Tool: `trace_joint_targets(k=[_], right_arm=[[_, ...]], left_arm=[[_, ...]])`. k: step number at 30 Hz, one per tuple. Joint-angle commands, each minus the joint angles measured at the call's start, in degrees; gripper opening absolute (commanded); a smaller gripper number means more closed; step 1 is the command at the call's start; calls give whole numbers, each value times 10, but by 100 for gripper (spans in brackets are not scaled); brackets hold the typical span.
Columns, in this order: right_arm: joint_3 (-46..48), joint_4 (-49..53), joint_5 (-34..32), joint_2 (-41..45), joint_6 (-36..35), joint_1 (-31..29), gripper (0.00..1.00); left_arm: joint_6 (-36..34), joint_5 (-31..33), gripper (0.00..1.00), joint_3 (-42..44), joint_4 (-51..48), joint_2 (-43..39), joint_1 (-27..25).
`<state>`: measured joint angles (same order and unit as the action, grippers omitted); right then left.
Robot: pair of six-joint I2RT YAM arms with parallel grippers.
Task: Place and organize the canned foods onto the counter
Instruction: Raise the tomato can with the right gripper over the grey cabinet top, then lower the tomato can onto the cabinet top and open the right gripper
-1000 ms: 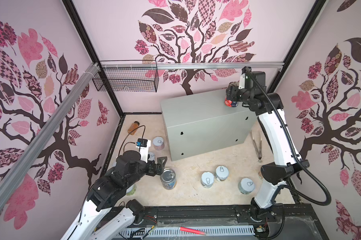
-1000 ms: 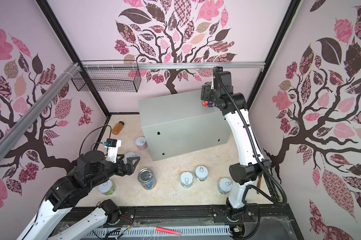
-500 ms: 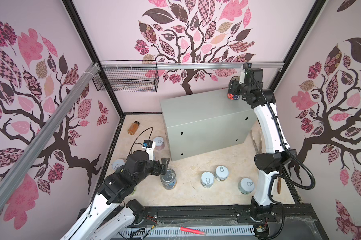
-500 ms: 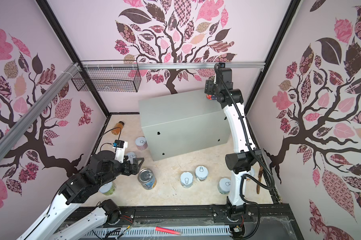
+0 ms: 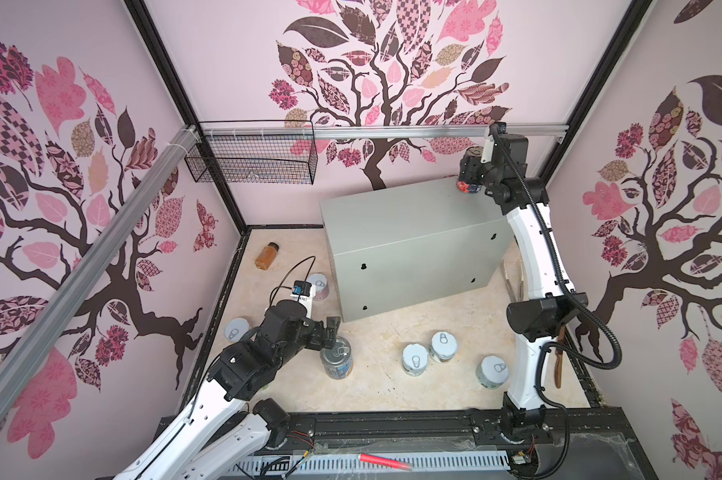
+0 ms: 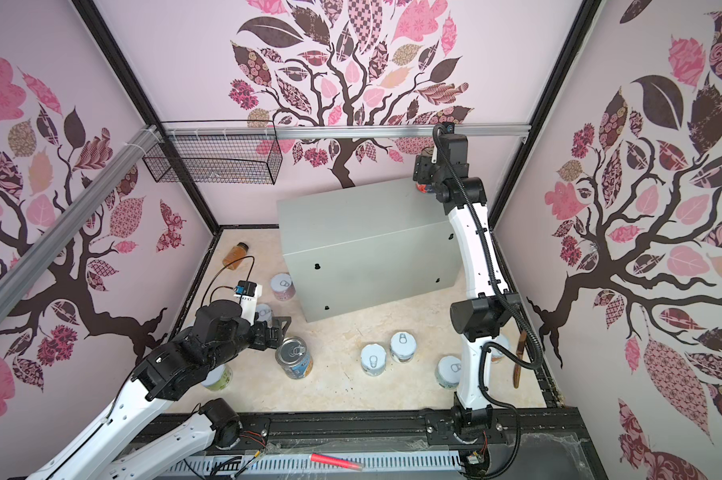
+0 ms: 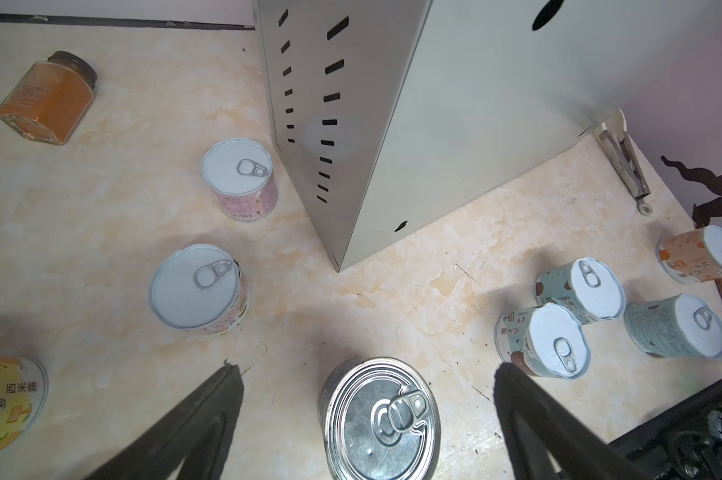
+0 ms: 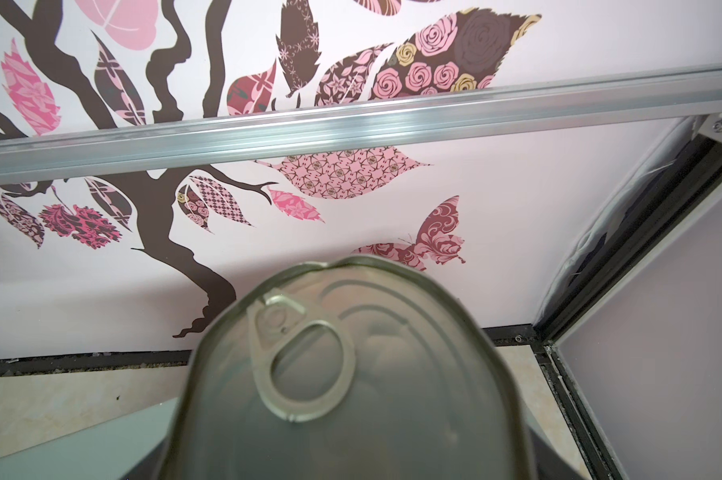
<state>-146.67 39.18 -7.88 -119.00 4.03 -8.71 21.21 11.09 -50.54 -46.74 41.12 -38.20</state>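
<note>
In both top views, locate the grey box standing on the tabletop. Find the right end effector at the box's far right top corner, jaws partly closed and clamped about the red-label can; treat contact between can base and box top as unconfirmed. Find the left end effector off the box's near left corner, jaws spread to full width, holding nothing, poised right by the blue-label can. Note three short white-lidded cans in front of the box's near face and others off its left side; disregard the amber bottle farther out there. In the left wrist view, confirm one of the fingers to each side of the blue-label can, clear of it. Expect a rigid, smooth, probably full and heavy steel cylinder; grip across the label at mid-height, never by the pull tab. In the right wrist view, find the red-label can's metal lid filling the foreground, grey box top showing beside it; judge the smooth wall as prone to slipping under tilt, so keep it upright.
</note>
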Motion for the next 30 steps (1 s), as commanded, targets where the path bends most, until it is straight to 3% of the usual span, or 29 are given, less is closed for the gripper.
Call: trace_joint_targets(k=[1, 5, 9, 13, 21, 28, 30], right_arm=[[-13, -32, 11, -12, 1, 1, 51], [10, -38, 10, 2, -2, 1, 62], [31, -45, 17, 18, -9, 1, 80], [42, -50, 24, 32, -11, 1, 89], [45, -50, 38, 55, -12, -1, 100], [53, -41, 36, 92, -18, 0, 100], [65, -40, 35, 110, -16, -1, 100]], left_arm=[[-6, 5, 98, 15, 14, -6, -2], [-6, 5, 98, 16, 14, -8, -2], [-9, 1, 98, 17, 17, -9, -2], [-11, -4, 98, 20, 22, -14, -2], [0, -8, 98, 14, 10, -33, -2], [27, -18, 98, 18, -4, -49, -2], [6, -17, 98, 12, -11, -46, -2]])
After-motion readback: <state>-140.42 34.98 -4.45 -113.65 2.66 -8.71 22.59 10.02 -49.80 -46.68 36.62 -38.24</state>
